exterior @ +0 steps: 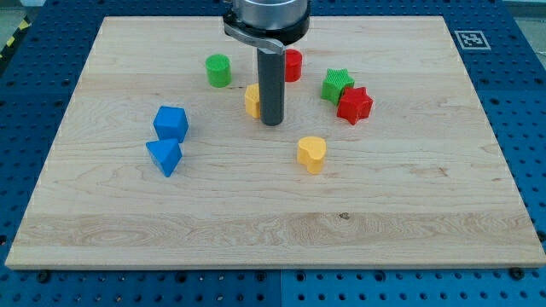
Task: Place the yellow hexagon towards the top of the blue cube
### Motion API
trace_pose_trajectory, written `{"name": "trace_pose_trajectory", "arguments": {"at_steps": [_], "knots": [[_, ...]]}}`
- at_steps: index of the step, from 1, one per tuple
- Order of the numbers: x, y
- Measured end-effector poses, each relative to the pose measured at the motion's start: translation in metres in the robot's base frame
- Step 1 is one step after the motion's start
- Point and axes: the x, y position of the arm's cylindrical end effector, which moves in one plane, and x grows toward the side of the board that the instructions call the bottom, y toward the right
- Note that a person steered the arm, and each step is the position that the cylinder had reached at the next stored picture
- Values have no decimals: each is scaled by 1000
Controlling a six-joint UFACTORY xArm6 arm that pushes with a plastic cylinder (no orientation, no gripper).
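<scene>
One yellow hexagon (252,100) upright beside my tip (272,123).

Robotics lab: blue perforated bench (512,128), fiducial tag (472,39).

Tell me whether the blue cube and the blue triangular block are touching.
Cannot tell. In the camera view the blue cube sits just above the blue triangular block; their outlines meet with no board showing between them, which could be overlap, not contact.

Tip (272,123) touching yellow hexagon (252,101) on its right; blue cube (171,124) well apart leftward, on worktop (409,213).
</scene>
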Motion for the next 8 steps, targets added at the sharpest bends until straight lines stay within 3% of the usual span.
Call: {"name": "trace_pose_trajectory", "arguments": {"at_steps": [2,4,7,8], "knots": [[-50,9],[-53,6],[-50,-46],[-44,-31]]}}
